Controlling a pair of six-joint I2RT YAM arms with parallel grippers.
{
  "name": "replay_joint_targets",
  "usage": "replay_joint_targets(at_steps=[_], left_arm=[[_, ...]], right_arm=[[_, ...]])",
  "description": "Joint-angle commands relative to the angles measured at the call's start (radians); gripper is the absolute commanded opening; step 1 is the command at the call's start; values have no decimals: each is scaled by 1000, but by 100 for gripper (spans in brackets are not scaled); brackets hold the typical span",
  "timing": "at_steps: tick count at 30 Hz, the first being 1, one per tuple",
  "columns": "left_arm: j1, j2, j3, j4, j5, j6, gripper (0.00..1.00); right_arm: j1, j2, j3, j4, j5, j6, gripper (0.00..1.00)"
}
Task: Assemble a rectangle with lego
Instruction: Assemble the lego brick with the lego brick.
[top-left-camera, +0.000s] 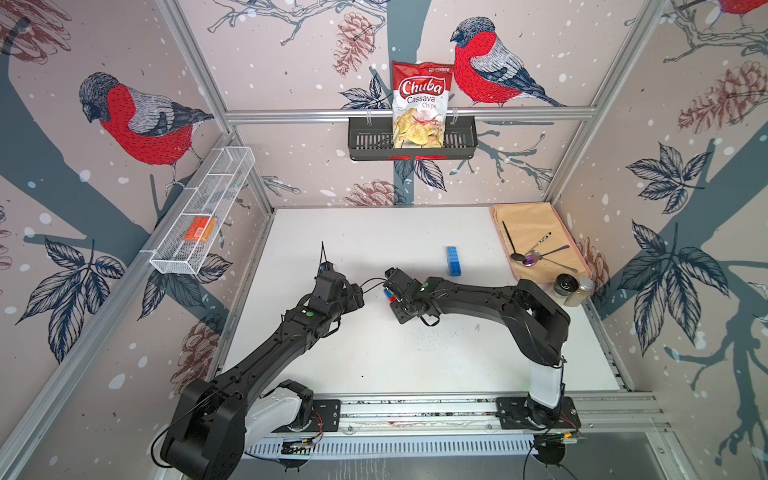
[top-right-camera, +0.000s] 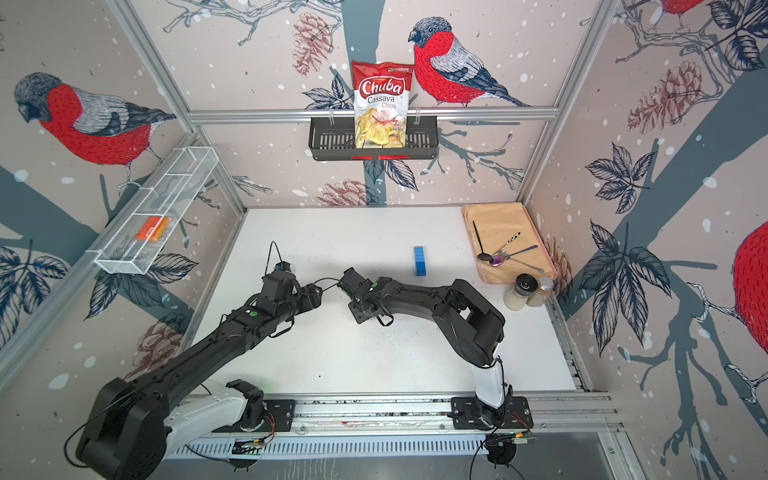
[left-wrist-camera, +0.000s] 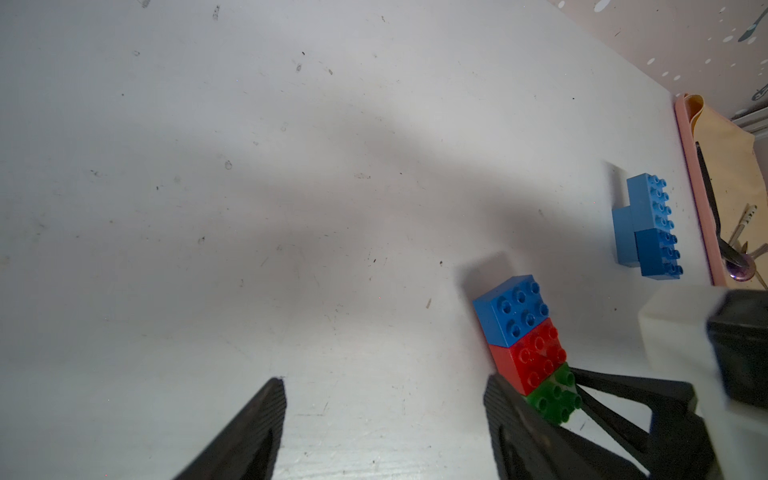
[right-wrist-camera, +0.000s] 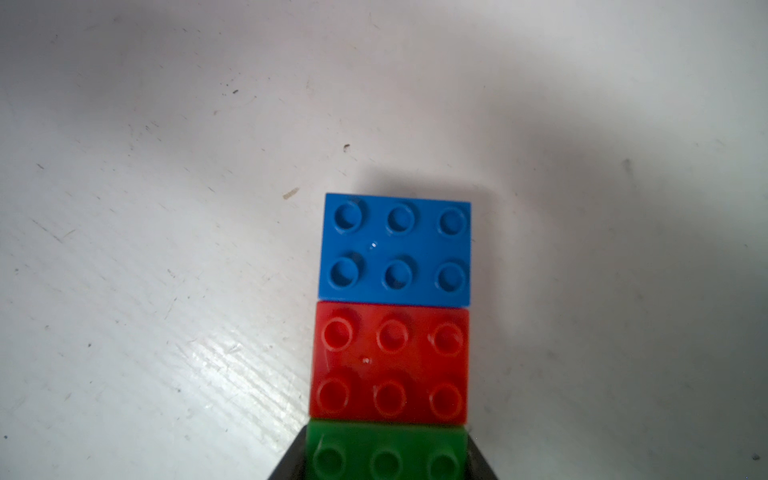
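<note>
Bullfinch and pine-cone wallpaper lines the enclosure around a white worktop (top-left-camera: 374, 353). On the wall at 12 o'clock hangs a black basket (top-left-camera: 365, 141) holding a bag of cassava chips (top-left-camera: 420, 104). On the wall at 10 o'clock, a white wire basket (top-left-camera: 199, 187) carries a flat orange piece (top-left-camera: 199, 230).

In the corner at 2 o'clock lies a tray (left-wrist-camera: 685, 166) lined with a tan cloth (top-left-camera: 528, 220) and bearing several spoons (top-left-camera: 540, 255). Two shakers (top-left-camera: 573, 289) stand just beside its near end.

Near the middle of the worktop three bricks lie in one straight row, studs up: a blue brick (right-wrist-camera: 395, 249), a red brick (right-wrist-camera: 390, 359) touching it, and a green brick (right-wrist-camera: 386, 453) at the end. The right fingers (right-wrist-camera: 291, 461) are closed on the green brick, one at each side.

The left fingers (left-wrist-camera: 266, 415) stand apart with only bare worktop between them. One tip is close beside the red and green bricks; I cannot tell whether it touches them.

Toward 2 o'clock from the row, apart from it and near the tray, a blue assembly (top-left-camera: 454, 261) of lighter and darker bricks lies alone, seen in both top views.
</note>
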Motion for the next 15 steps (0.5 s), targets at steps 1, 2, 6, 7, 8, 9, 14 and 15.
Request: replay_joint_targets(at_steps=[1,2,6,7,8,9,14,15], left_arm=[[2,5,9,35,2,13,76],[2,5,10,35,2,14,76],[2,7,14,37,25,27,77],[2,8,15,41,37,36,78],[2,7,18,41,49,43,82],[2,6,20,38,54,44,94],[0,5,15,44,137,1,97],[0,8,9,51,152,-32,97]], right_arm=[[4,-7,7,-90,19,-23,57],[6,-11,13,-87,18,-25,60],[8,-33,29,-73,14,-40,72],[8,-42,29,-67,14,-42,74],[7,-51,29,-64,12,-47,76],[6,-58,30,-61,12,-51,77],[-20,-156,-16,-24,8,-34,79],[-31,-178,-32,-22,23,-20,79]])
